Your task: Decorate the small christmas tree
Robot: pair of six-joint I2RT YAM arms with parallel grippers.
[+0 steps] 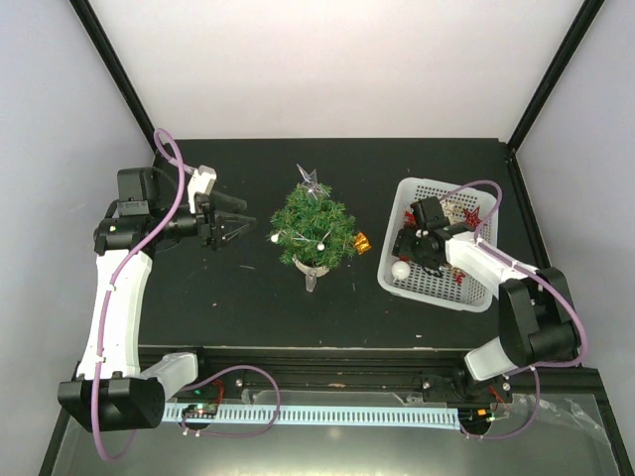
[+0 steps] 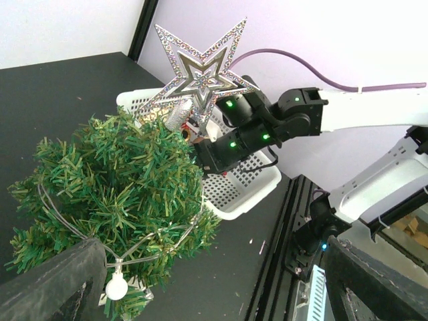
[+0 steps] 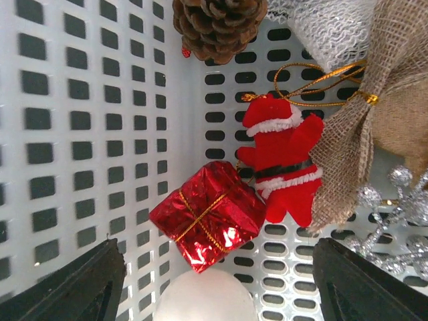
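The small christmas tree point(image 1: 314, 230) stands mid-table with a silver star point(image 1: 314, 181) on top and a string of white bulbs point(image 2: 116, 287) round it; a gold ornament point(image 1: 362, 242) hangs at its right side. My left gripper point(image 1: 233, 218) hovers open just left of the tree, and its wrist view shows the tree point(image 2: 114, 194) close ahead. Down in the white basket point(image 1: 446, 288), my right gripper point(image 1: 407, 253) is open. Its fingers point(image 3: 67, 287) straddle a white ball point(image 3: 206, 297) and a red gift box point(image 3: 208, 214) without touching either.
The basket floor point(image 3: 80, 134) also holds a red Santa suit point(image 3: 284, 167), a pine cone point(image 3: 217, 23), a burlap sack point(image 3: 381, 100) and a silver snowflake point(image 3: 394, 207). A black frame rail point(image 1: 327, 382) runs along the near table edge.
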